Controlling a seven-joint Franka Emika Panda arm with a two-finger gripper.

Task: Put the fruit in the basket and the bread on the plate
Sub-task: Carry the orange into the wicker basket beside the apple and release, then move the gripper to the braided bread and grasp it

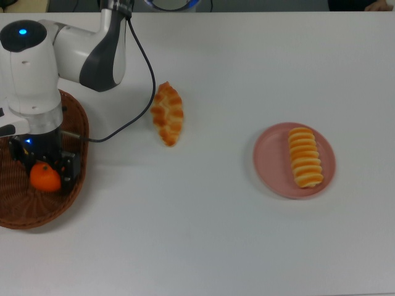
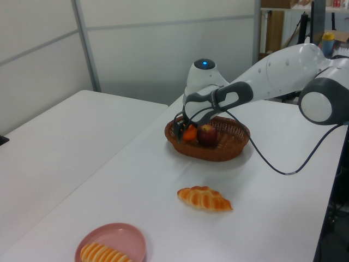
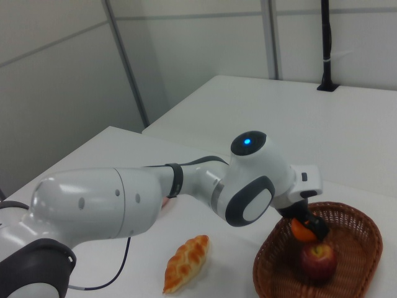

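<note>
black two-finger end effector (image 1: pixel 45 168) closed around the bright orange tangerine (image 1: pixel 45 177), held low inside the large oval reddish-brown wicker basket (image 1: pixel 73 185) at the top view's left edge. dark red apple with a yellow patch (image 2: pixel 206 134) just beside the tangerine in the basket, plain in the left view and right view, hidden under the white arm (image 1: pixel 37 68) in the top view. braided, pointed golden-brown pastry (image 1: pixel 167 113) lying on the white bench (image 1: pixel 216 234) between basket and round pale pink plate (image 1: pixel 266 161). ribbed golden roll with pale cross stripes (image 1: pixel 305 156) resting on the plate, hidden behind the arm in the right view. black cable (image 1: pixel 142 80) trailing over the bench near the pastry.
</note>
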